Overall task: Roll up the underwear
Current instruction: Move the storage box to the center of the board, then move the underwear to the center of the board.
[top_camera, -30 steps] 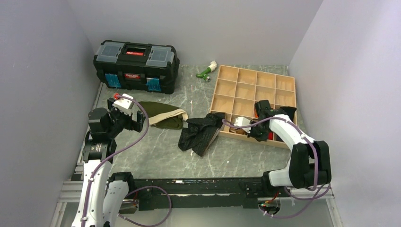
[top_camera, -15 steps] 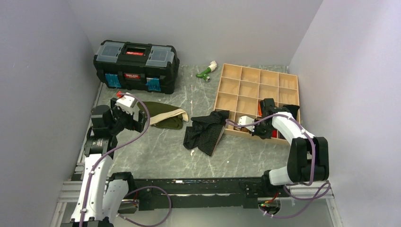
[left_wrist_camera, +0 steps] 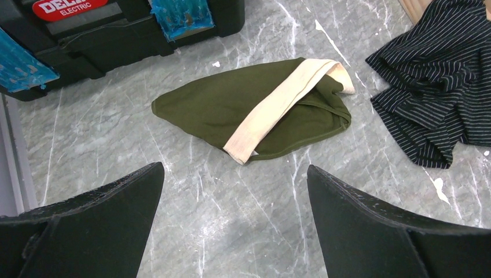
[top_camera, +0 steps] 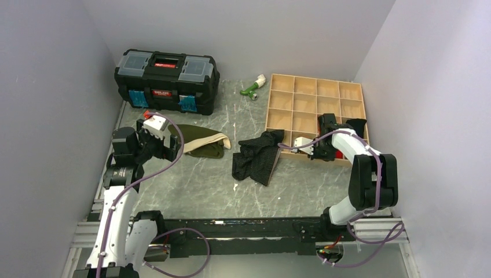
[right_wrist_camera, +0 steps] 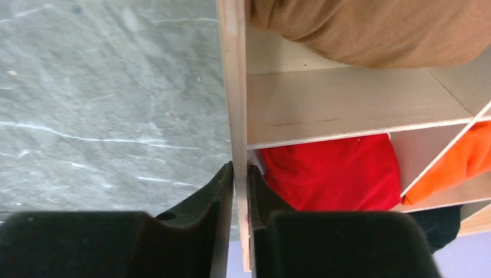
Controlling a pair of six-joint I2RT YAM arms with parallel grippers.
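The right gripper (right_wrist_camera: 240, 176) has its jaws pinching the thin side wall of the pale wooden compartment tray (top_camera: 313, 77). In the last second it has pushed this tray toward the upper right of the top view and turned it straighter. The black ribbed underwear with fine grey stripes (top_camera: 256, 159) lies crumpled on the grey marble tabletop (top_camera: 191, 185) at the centre, seemingly touching the tray's lower left corner; it shifted a little rightward too. The left gripper (left_wrist_camera: 234, 169), jaws spread wide, hovers above the olive green garment with cream band (left_wrist_camera: 255, 113). Rolling is not yet begun; I judge that room is being made.
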